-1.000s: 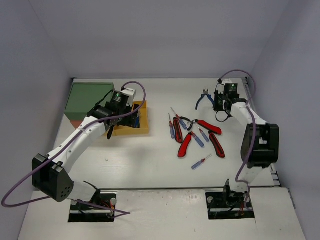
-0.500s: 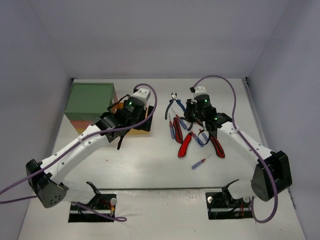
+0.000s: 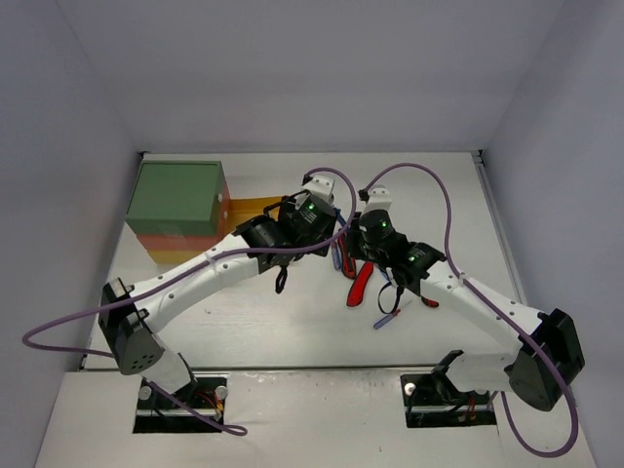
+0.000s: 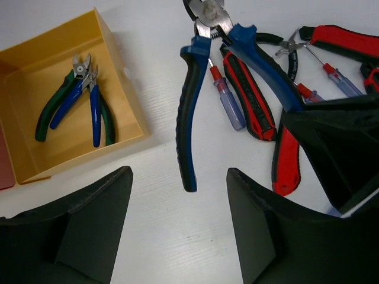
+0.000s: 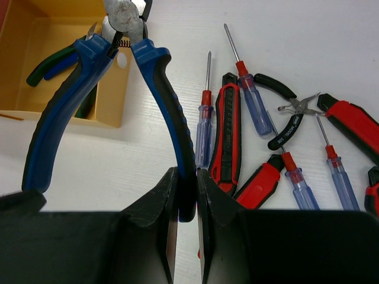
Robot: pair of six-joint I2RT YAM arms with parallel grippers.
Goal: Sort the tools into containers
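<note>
Bright, even light throughout, soft shadows, little blur.

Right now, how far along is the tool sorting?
Done: two small pliers lie in the open yellow drawer. In hand: the right gripper is shut on one handle of the blue-handled pliers, held in front of the open left gripper. To sort: screwdrivers, red-and-black utility knives and black-handled pliers lie on the table.

Two pliers in open drawer, loose tools rightward, held pliers between, cabinet far left
</note>
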